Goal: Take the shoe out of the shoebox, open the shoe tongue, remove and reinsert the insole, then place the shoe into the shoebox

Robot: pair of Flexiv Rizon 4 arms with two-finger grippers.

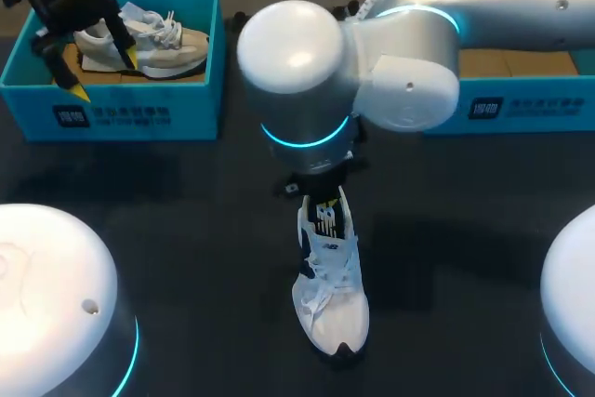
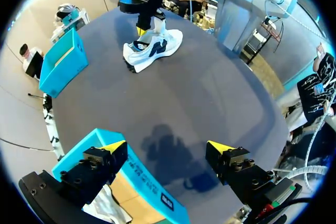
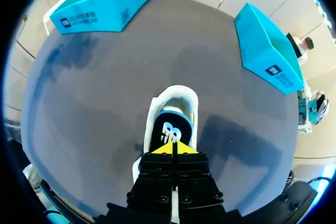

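A white shoe [image 1: 332,295] with dark trim stands on the dark table, toe toward the front edge. My right gripper [image 1: 321,197] hangs over its heel end, shut, and its yellow tips [image 3: 172,148] press together at the dark insole [image 3: 170,128] inside the shoe's opening [image 3: 173,93]. Whether they pinch it I cannot tell. My left gripper [image 1: 102,72] is open above the blue shoebox [image 1: 121,113] at the back left. A second, beige shoe [image 1: 163,44] lies in that box. In the left wrist view the open gripper [image 2: 167,148] hovers over the shoebox's front wall [image 2: 144,184], far from the white shoe [image 2: 152,45].
Another blue box [image 1: 521,104] stands at the back right, partly behind my right arm. It also appears in the wrist views as a blue box [image 3: 268,45] [image 2: 63,61]. Two white arm bases [image 1: 46,295] sit at the front corners.
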